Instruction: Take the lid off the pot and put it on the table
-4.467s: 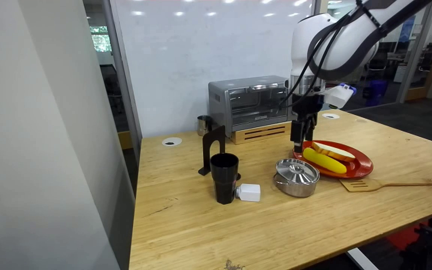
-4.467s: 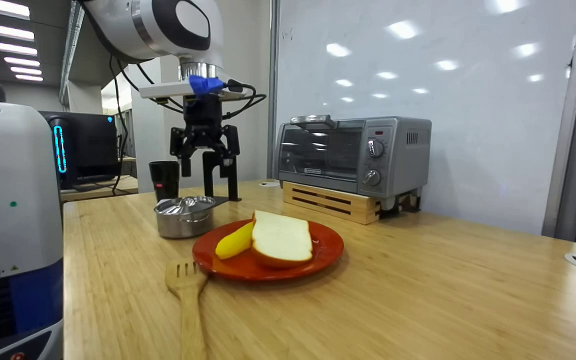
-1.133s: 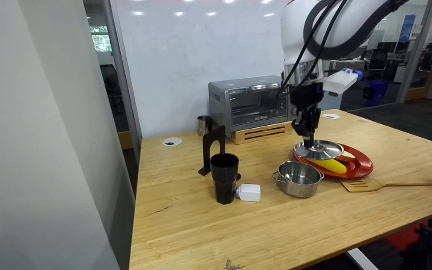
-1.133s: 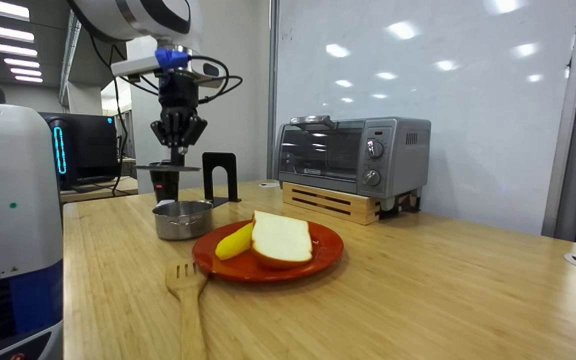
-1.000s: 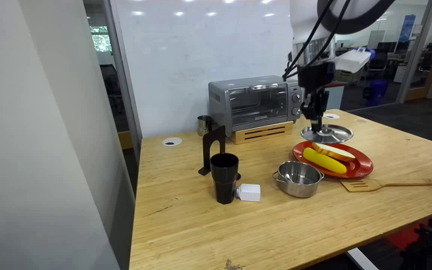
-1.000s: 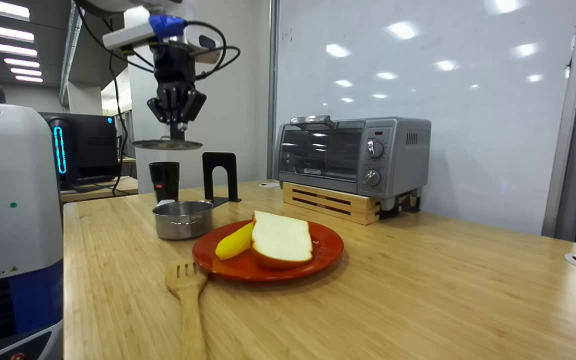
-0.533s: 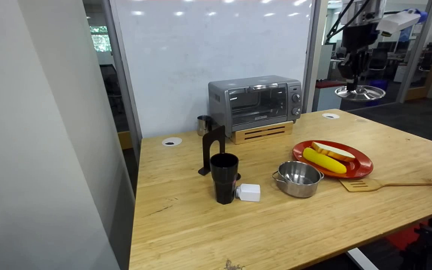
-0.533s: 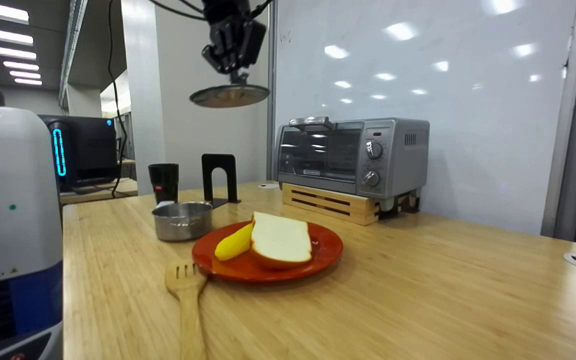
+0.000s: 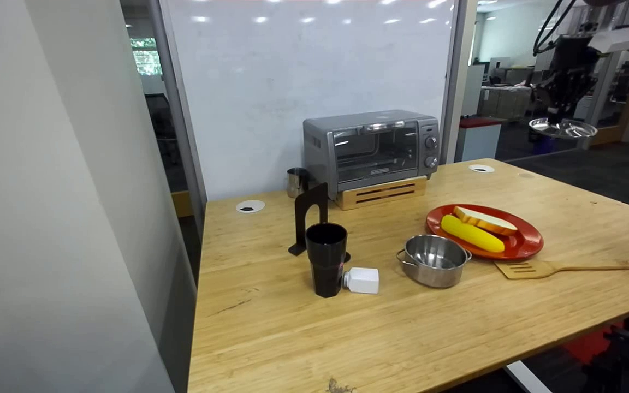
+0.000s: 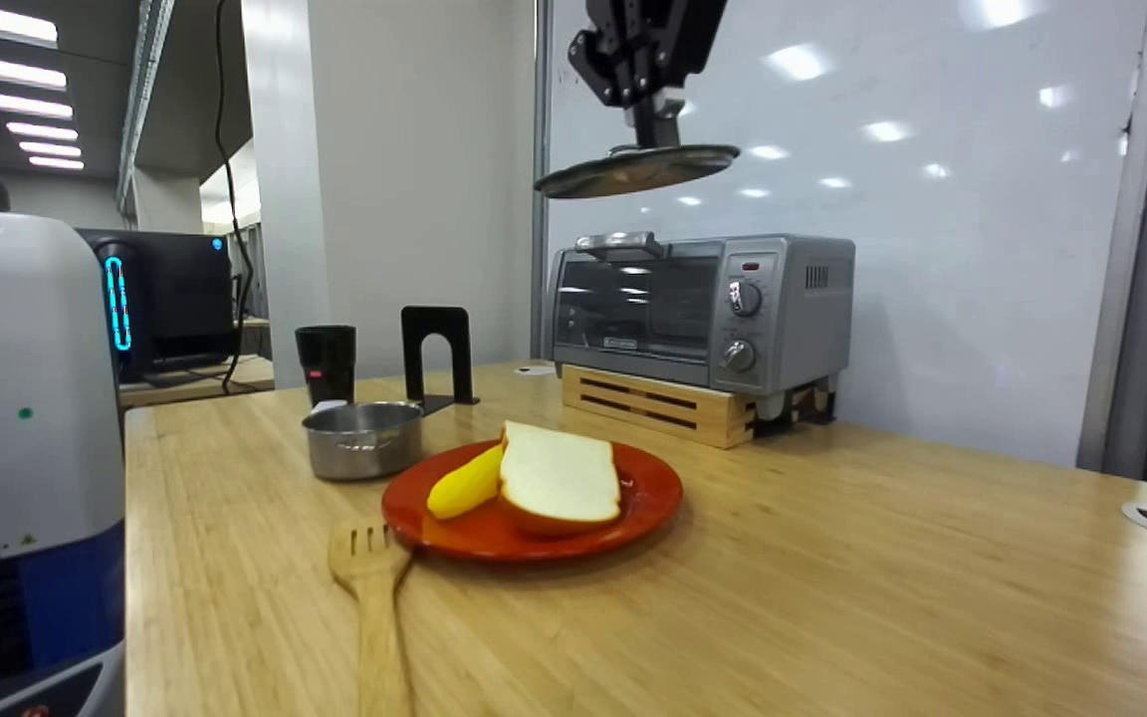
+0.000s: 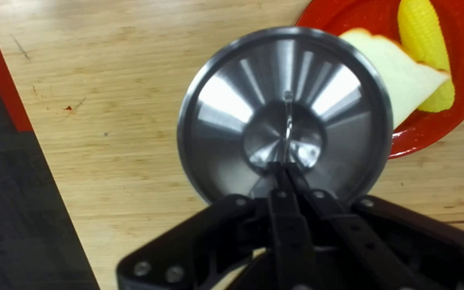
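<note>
In both exterior views the silvery lid (image 9: pixel 572 130) hangs in the air, well above the table (image 9: pixel 303 344). My gripper (image 11: pixel 283 166) is shut on the thin wire handle at the lid's centre; the fingertips cover the handle's near part in the wrist view. Seen from an exterior view, the lid (image 10: pixel 637 171) tilts slightly under the gripper (image 10: pixel 655 127). The steel pot (image 9: pixel 435 276) stands uncovered on the table, its inside visible, far from the gripper. Below the lid (image 11: pixel 224 157), the wrist view shows bare wood and part of the red plate.
The red plate (image 9: pixel 530 245) holds a yellow corn cob (image 9: pixel 470 233) and bread (image 9: pixel 484 219). A wooden spatula (image 9: pixel 533 269), black cup (image 9: pixel 326 262), white bottle (image 9: pixel 363 280) and black bookend (image 10: pixel 437 344) stand or lie around. The toaster oven (image 10: pixel 703 309) sits at the back.
Earlier the lid lay on the pot under my open gripper. Since then it has been gripped, lifted and carried away from the pot, past the plate. The pot has barely moved.
</note>
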Tool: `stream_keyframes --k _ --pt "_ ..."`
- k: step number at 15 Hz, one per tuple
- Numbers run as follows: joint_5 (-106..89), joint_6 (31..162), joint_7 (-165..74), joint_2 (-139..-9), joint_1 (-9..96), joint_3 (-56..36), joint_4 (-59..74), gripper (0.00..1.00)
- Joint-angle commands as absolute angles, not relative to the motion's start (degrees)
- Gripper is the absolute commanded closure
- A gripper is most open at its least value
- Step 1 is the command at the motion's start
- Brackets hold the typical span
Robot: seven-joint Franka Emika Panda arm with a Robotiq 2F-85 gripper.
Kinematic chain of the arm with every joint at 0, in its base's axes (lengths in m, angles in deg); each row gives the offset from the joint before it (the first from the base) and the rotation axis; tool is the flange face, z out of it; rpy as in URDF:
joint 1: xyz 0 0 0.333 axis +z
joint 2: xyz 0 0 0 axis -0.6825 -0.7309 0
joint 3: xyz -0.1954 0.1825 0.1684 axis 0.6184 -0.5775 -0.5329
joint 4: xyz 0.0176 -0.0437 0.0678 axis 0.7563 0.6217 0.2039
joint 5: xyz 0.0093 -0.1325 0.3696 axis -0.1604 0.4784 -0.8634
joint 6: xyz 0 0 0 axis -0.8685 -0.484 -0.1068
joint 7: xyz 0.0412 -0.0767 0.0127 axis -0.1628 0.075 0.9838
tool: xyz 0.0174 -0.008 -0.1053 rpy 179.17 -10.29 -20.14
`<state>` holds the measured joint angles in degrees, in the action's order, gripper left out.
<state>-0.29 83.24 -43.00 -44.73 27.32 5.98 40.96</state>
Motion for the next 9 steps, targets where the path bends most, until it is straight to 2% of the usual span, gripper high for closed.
stream_keyframes --k 1,9 --pt "-4.83 88.95 -42.2 -49.45 24.99 8.11 40.97 0.99" --pt "-20.39 97.53 -36.01 -65.67 22.27 10.0 40.07 0.99"
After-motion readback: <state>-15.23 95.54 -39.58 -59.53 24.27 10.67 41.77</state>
